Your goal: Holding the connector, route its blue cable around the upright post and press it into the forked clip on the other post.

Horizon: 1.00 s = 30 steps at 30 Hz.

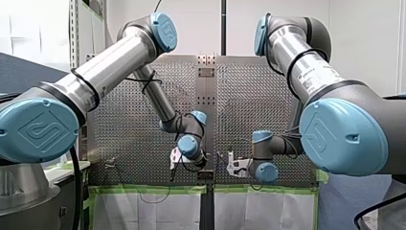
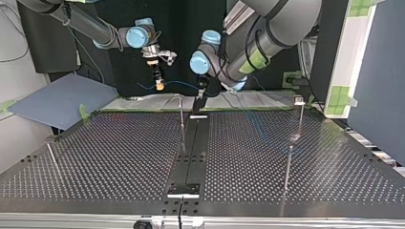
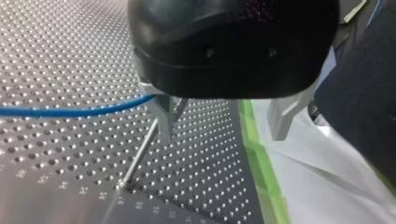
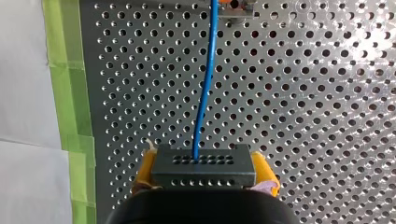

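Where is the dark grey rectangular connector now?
Right wrist view: the dark grey rectangular connector sits clamped between the yellow pads of my right end effector, over the perforated table.

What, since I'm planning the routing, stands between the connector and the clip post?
In the top view, the upright post and my left gripper beside it lie between the connector and the clip post.

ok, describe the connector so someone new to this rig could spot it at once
Start at the perforated table, then go to my right gripper, the one with yellow pads. The connector is the dark rectangular block clamped between those pads. It alone is a holed block with the blue cable plugged into its top row.
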Motion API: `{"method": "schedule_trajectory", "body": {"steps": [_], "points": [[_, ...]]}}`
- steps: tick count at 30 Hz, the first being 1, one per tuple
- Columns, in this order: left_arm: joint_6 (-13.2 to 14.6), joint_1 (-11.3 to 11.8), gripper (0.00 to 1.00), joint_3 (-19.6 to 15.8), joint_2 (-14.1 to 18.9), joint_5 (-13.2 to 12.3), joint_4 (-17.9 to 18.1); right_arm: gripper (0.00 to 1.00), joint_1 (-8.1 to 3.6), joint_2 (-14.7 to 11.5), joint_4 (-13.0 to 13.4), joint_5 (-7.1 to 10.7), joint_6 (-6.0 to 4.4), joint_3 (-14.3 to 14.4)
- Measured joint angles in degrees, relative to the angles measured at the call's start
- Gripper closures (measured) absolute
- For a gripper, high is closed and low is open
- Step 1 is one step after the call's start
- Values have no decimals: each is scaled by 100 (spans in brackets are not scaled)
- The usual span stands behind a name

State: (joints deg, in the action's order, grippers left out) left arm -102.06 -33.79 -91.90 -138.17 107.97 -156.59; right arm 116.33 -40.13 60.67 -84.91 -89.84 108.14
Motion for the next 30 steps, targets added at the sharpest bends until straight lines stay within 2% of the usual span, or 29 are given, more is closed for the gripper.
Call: {"method": "schedule_trajectory", "body": {"steps": [1, 2, 3, 4, 5, 6, 8, 9, 11, 12, 13, 21, 26, 30], "points": [[0, -7, 0, -20, 0, 5, 12, 94, 0, 0, 3, 0, 0, 0], [1, -12, 11, -41, -1, 10, 27, 94, 0, 0, 4, 0, 0, 0], [1, -17, 11, -69, -1, 22, 56, 94, 0, 0, 5, 0, 0, 0], [2, -20, 19, -89, -1, 36, 77, 94, -1, 0, 6, 1, 0, -1], [2, -23, 33, -108, -1, 58, 97, 94, 0, 0, 5, 1, 0, -1], [1, -28, 33, -130, -1, 95, 124, 94, -1, 0, 4, 1, 0, -1], [-4, -36, 60, -158, 1, 158, 165, 94, 0, 0, -2, 1, 0, 0], [-10, -41, 60, -169, 0, 188, 184, 94, -1, 0, -4, 2, 0, 0], [-16, -50, 86, -179, 0, 210, 202, 94, 0, 0, -9, 4, 0, 0], [-16, -60, 86, -182, 1, 221, 211, 94, 0, 0, -11, 4, 0, 1], [-15, -68, 100, -183, 3, 228, 215, 94, 0, 0, -14, 4, 0, 0], [2, -150, 100, -186, 2, 237, 221, 94, -11, 0, -21, 0, -1, -1], [16, -242, 100, -186, 2, 313, 211, 94, -119, 0, -12, 0, -12, -2], [73, -360, 100, -186, 0, 481, 218, 94, -230, 0, -8, 0, -28, -5]]}}
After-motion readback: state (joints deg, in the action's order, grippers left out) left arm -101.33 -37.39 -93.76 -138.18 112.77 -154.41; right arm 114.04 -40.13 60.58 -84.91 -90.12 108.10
